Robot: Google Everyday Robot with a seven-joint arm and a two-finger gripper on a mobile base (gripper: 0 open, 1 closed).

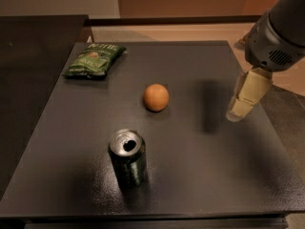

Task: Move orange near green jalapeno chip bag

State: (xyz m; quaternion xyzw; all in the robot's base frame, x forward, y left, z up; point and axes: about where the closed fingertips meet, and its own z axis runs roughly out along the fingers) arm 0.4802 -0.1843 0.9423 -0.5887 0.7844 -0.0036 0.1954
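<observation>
Bag [93, 60] flat at desk's [190, 175] far-left corner: the target spot. Can [127, 156] upright near front, likely clear of the path. Orange [156, 97] mid-desk, untouched, well apart from bag. My gripper [240, 104] hangs over right edge, holding nothing; jaws fully open.

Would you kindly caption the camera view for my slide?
Tool hovers right of the orange; chip bag back left, can in front.
</observation>
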